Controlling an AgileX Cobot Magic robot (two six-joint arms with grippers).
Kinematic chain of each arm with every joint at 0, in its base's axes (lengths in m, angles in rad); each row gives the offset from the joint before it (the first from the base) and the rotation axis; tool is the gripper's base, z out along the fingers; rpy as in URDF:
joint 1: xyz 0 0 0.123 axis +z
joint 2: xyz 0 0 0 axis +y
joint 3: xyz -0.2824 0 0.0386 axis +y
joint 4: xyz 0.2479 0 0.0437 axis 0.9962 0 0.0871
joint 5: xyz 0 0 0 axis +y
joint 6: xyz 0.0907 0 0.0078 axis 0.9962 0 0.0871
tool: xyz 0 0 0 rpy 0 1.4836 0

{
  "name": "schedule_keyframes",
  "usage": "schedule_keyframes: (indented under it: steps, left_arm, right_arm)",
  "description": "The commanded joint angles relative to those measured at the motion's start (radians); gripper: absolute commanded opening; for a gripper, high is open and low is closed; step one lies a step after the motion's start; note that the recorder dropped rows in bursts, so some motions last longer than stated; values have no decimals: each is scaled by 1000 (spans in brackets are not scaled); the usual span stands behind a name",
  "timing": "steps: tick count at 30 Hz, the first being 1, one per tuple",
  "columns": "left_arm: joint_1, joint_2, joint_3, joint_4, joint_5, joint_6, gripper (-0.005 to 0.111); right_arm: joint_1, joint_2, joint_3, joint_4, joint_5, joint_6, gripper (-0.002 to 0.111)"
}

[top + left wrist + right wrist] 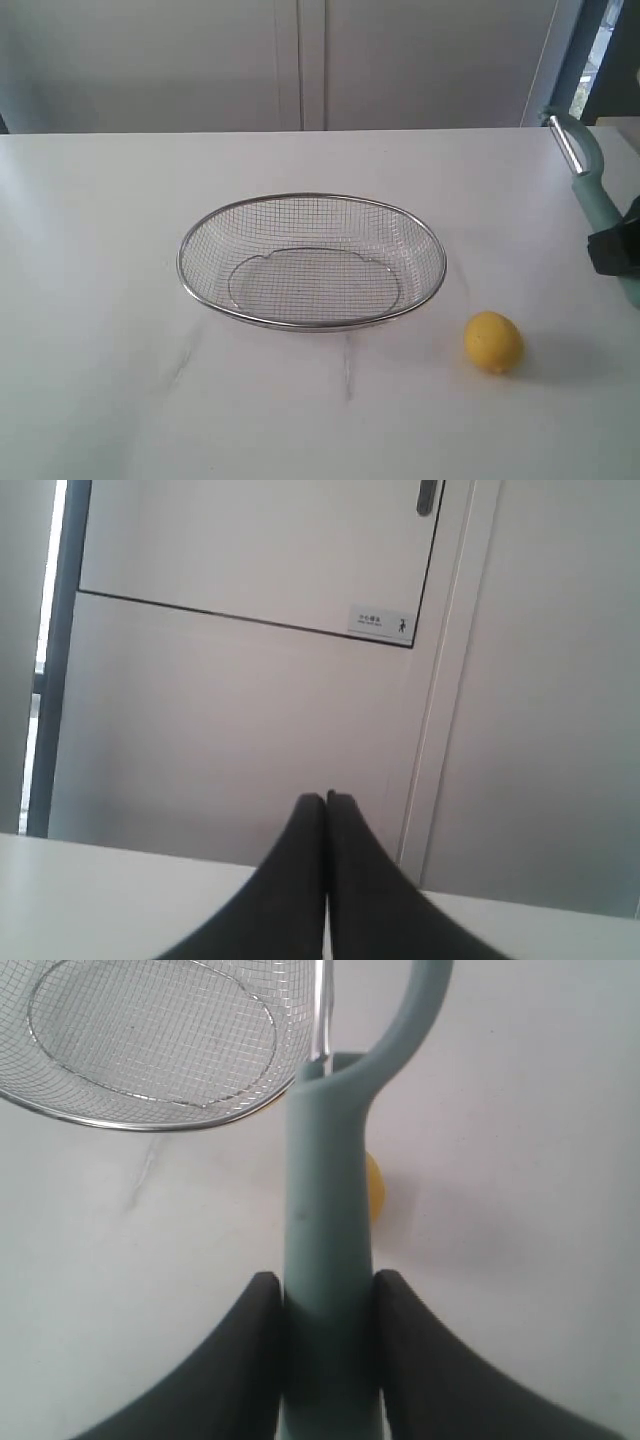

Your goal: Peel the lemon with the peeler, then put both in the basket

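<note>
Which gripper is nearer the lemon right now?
Right. The right gripper, holding the peeler, is just right of the lemon in the exterior view. The left gripper is outside that view, facing a wall.

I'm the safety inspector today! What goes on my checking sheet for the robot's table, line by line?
Surface: white table, a few faint marks.
Job's things: lemon lies on the table beside the basket, not in it, skin looks whole; basket holds nothing; peeler is held up off the table.
Clutter: nothing seen.
Claws: right claw shut on the peeler's handle; left claw shut, holding nothing.
Cables: nothing seen.
Surroundings: pale wall panels behind the table; small sign on a door.
</note>
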Motion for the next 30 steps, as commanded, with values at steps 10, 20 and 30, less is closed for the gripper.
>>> schedule_keyframes:
  steps: [10,20,30]
  left_arm:
    - [-4,356,-331,147,450,-7,0]
    - [-78,667,-512,130,802,56,0]
    - [-278,927,-700,-140,1035,461,0]
  right_arm:
    - [-4,-7,4,2,-69,-3,0]
    - [-4,-7,4,2,-69,-3,0]
    - [-4,-7,4,6,-69,-3,0]
